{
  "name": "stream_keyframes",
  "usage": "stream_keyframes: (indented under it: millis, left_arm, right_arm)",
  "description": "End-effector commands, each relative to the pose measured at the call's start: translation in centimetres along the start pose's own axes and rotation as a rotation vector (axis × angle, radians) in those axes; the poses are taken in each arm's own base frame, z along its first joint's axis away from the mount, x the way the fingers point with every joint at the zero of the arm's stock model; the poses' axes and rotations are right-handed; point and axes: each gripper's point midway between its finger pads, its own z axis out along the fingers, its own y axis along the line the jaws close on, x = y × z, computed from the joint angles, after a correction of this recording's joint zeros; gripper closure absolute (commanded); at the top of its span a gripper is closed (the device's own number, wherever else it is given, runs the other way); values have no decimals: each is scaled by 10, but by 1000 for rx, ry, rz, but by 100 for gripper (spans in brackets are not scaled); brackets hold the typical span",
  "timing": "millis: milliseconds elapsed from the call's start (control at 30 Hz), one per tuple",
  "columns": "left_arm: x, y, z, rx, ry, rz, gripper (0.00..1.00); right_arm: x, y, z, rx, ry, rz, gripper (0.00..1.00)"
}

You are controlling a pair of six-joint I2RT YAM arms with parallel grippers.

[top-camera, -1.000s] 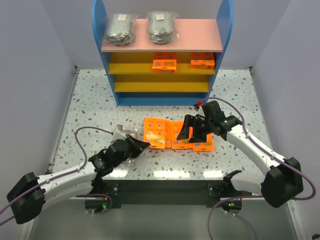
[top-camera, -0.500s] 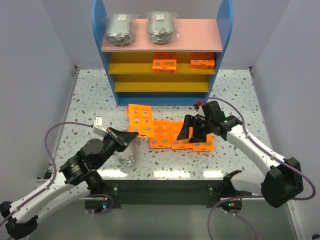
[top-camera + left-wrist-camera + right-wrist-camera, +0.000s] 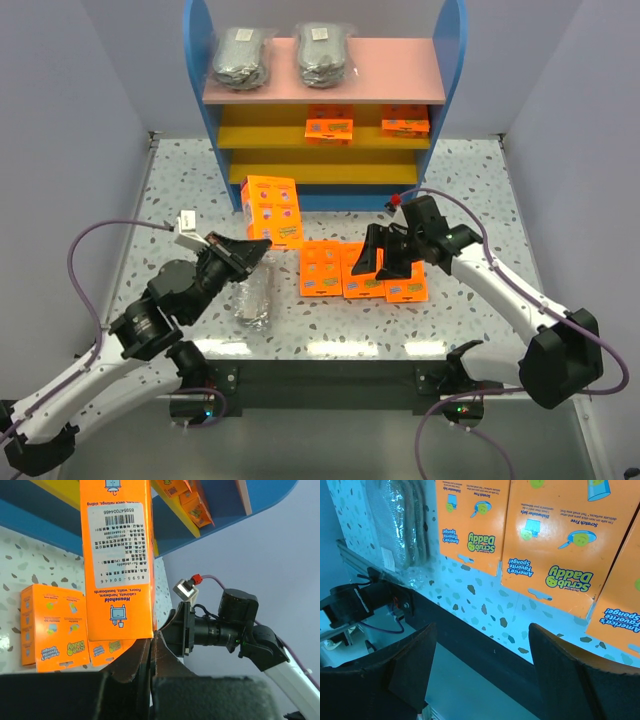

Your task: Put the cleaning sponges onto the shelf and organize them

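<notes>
My left gripper (image 3: 262, 245) is shut on one edge of an orange packet (image 3: 272, 210) and holds it raised in front of the shelf (image 3: 330, 95). In the left wrist view the packet (image 3: 117, 560) stands above the gripper (image 3: 152, 635). Two bags of grey pads (image 3: 240, 55) lie on the pink top board, and two orange packets (image 3: 328, 128) lie on the upper yellow board. Three orange packets (image 3: 322, 268) lie side by side on the table. A third bag of pads (image 3: 252, 298) lies at their left. My right gripper (image 3: 385, 262) is open and empty over the packets (image 3: 560, 540).
The speckled table (image 3: 180, 200) has a dark front edge (image 3: 485, 650). The lower yellow board (image 3: 320, 172) holds nothing. Grey walls close in both sides. The right arm's wrist camera (image 3: 220, 630) shows close behind the held packet.
My left gripper has lifted the orange packet off the table and carried it up and back toward the shelf, uncovering the bag of pads. The right arm has barely moved.
</notes>
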Motion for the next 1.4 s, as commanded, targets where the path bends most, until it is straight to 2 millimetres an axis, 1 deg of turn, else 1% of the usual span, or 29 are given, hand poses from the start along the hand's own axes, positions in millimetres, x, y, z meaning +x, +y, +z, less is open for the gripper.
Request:
stream_keyframes:
  millis: [0,33,100,133,167,200,267,300,367,400,433,500,533,567,600,667,700,733,967,1067,1100,1133,1167,1200,1267,1300,1367]
  left_arm:
    - [-30,-39,5,111,-78,44,100]
    - [-32,-43,13,128,-58,51,100]
    - [-33,-46,22,164,-27,38,100]
    - [-37,-46,29,186,-12,33,100]
    - [-37,-43,32,188,-2,26,100]
    - [-46,-51,32,222,-23,22,100]
    - [-57,-51,37,220,-34,40,100]
    - [-63,-56,37,231,-42,51,100]
    - [-70,-53,46,246,-23,47,100]
    - [-85,-49,53,257,-50,20,100]
    - [-82,-51,52,290,-7,12,100]
    - [-92,-49,58,312,-7,-22,100]
    - [-101,-47,58,316,-15,-18,100]
    - [-105,-46,59,319,-14,-21,100]
    - [-110,-45,65,320,-6,-35,100]
    - [-114,-41,68,336,18,-49,100]
    - [-118,-38,74,333,26,-68,100]
    - [-116,-37,75,336,48,-74,100]
    - [-120,-25,92,355,90,-158,100]
    - [-132,-23,103,350,68,-169,100]
    - [-137,-22,111,341,68,-171,100]
    - [-138,-22,115,344,76,-176,100]
    - [-147,-18,117,340,55,-181,100]
    - [-154,-13,125,328,52,-199,100]
    - [-160,-11,131,322,47,-206,100]
    - [-165,-7,138,308,44,-214,100]
    - [-173,-2,145,290,25,-216,100]
  right_arm:
    - [-10,11,-7,-15,-21,-44,23]
    - [-10,10,-7,-12,-21,-44,23]
    - [-9,10,-7,-12,-19,-49,23]
    - [-9,9,-8,-7,-19,-48,23]
    - [-10,9,-8,-4,-21,-49,23]
    - [-11,9,-9,-5,-24,-53,23]
    - [-12,10,-11,-3,-34,-55,23]
    - [-13,10,-11,-2,-37,-55,23]
    - [-12,9,-11,3,-36,-56,23]
    - [-13,9,-11,3,-36,-58,23]
    - [-12,8,-11,8,-31,-58,23]
    - [-12,8,-12,10,-34,-60,23]
    - [-13,8,-12,10,-34,-61,23]
    - [-13,8,-12,10,-36,-62,23]
    - [-13,7,-11,14,-34,-63,23]
    - [-13,7,-10,16,-30,-63,23]
    - [-13,7,-10,16,-28,-62,23]
    - [-12,7,-9,17,-25,-64,23]
    - [-15,6,-7,19,-25,-61,23]
    - [-16,6,-7,17,-25,-60,23]
    - [-17,7,-6,15,-26,-62,23]
    - [-18,8,-6,12,-27,-61,23]
    - [-19,8,-6,11,-29,-61,23]
    - [-19,9,-6,10,-27,-61,23]
    - [-21,10,-6,10,-31,-62,23]
    - [-21,9,-6,11,-32,-64,23]
    - [-21,10,-6,8,-33,-64,23]
